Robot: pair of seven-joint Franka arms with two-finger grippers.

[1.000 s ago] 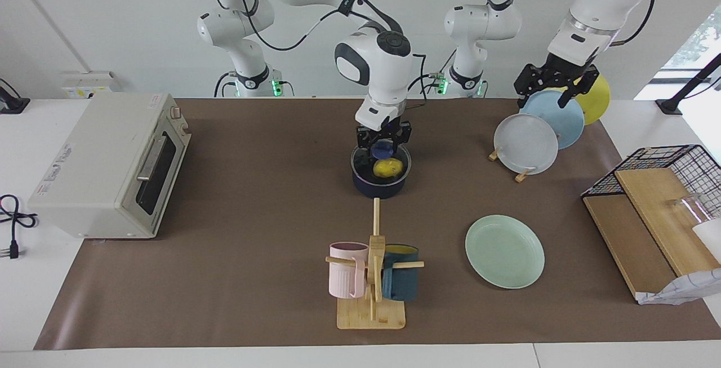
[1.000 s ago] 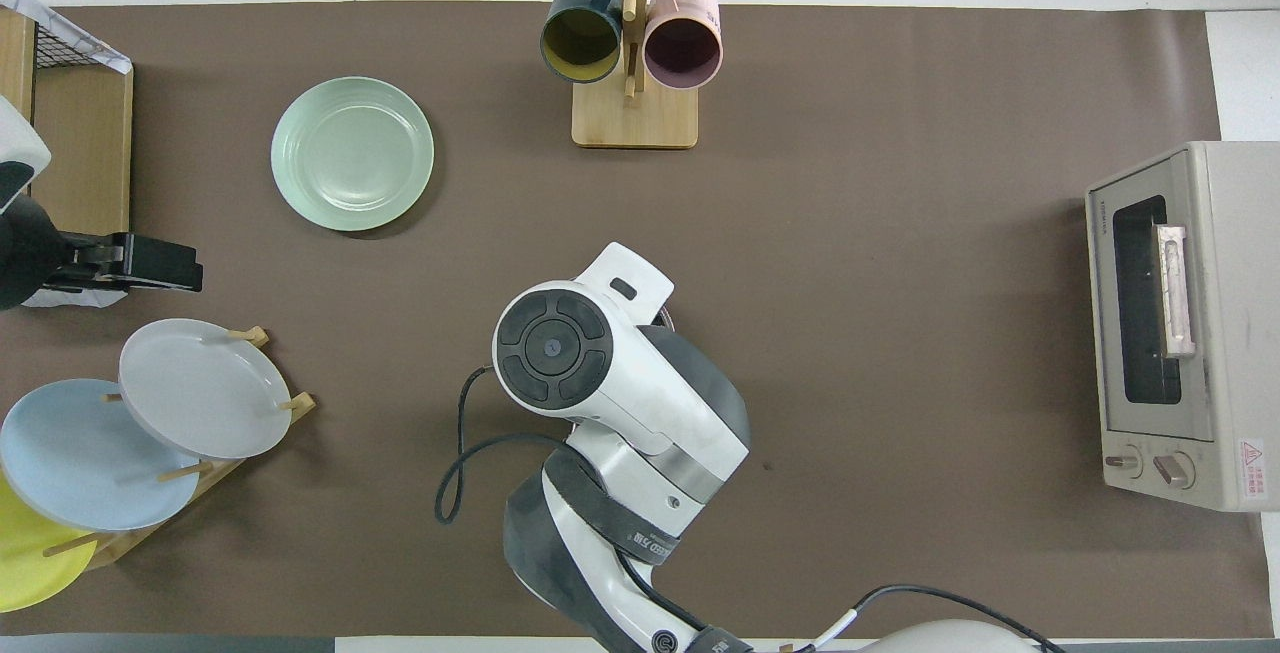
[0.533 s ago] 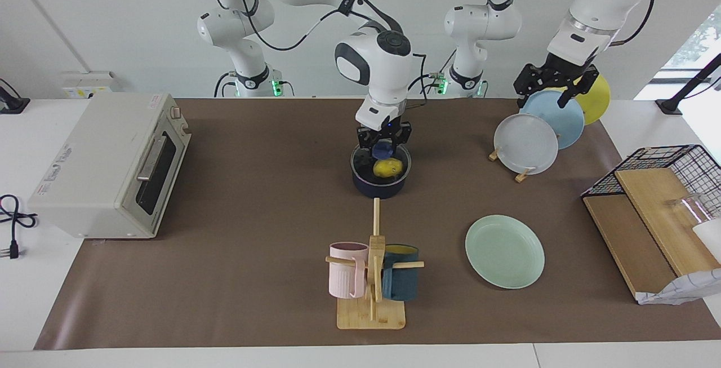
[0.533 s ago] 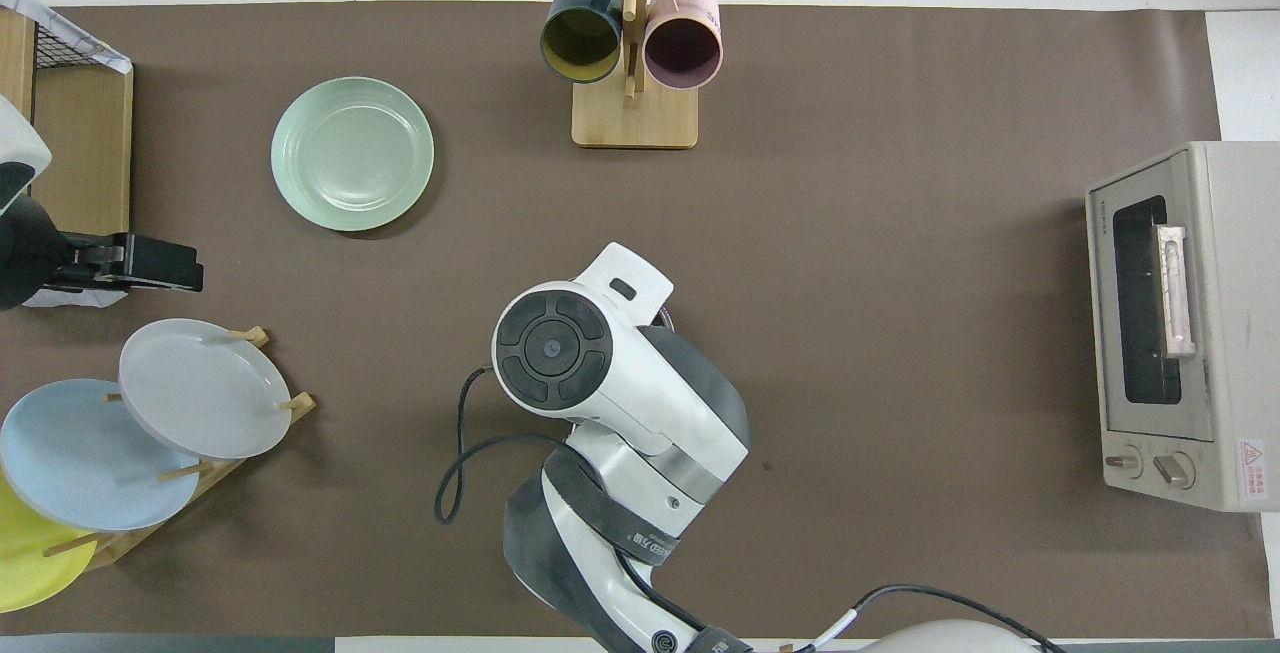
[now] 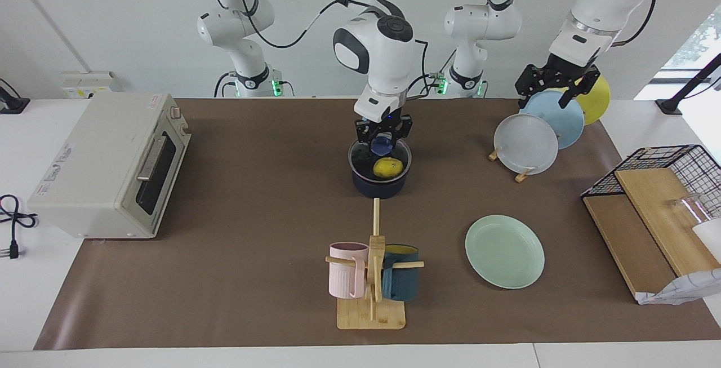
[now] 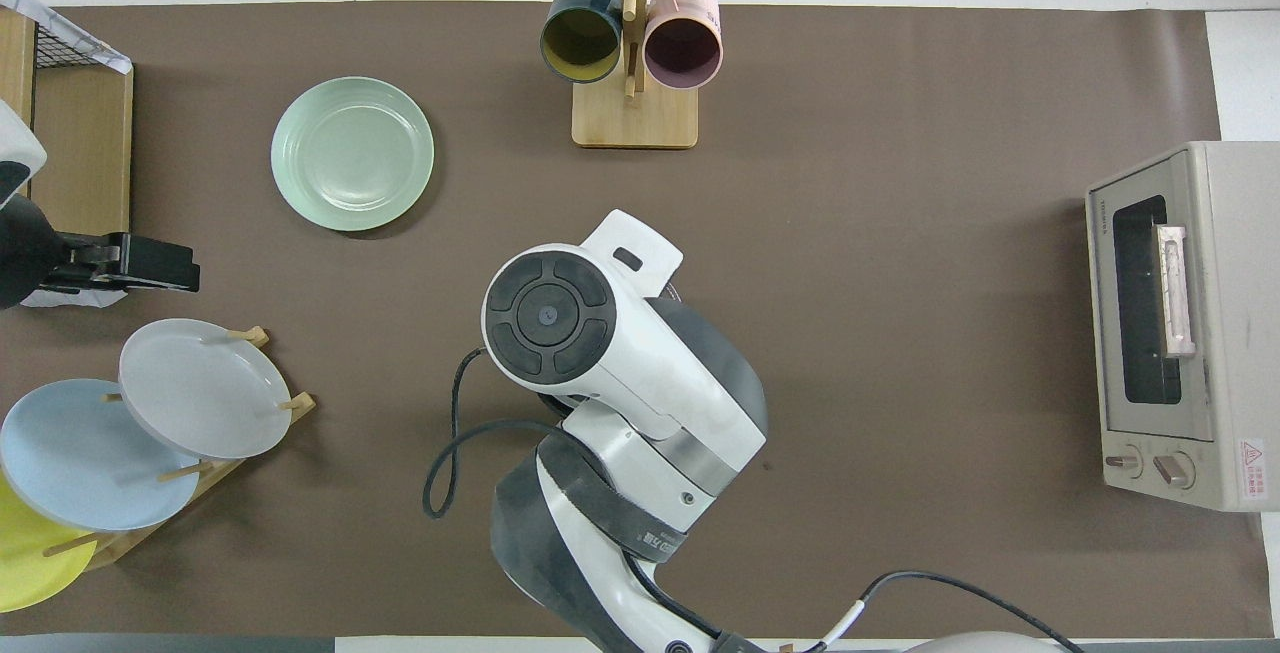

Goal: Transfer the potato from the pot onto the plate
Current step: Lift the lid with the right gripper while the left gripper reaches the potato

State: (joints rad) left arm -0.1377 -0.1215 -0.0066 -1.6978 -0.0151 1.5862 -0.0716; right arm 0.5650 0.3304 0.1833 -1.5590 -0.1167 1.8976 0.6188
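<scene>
Potato [image 5: 388,167], the small glossy yellow lump, lies in the dark navy round pot [image 5: 381,175] at mid-counter, untouched. The right hand [image 5: 382,138] hangs over the pot's rim nearest the robots, fingertips well apart, gripping the clear glass lid by its blue knob. So the pick-up has not begun, by my reading. Next the hand must carry the lid off to the side. The pale mint-green round plate [image 5: 504,251] sits empty toward the left arm's end. The left hand [image 5: 555,83] waits spread wide over the plate rack [image 5: 521,175].
</scene>
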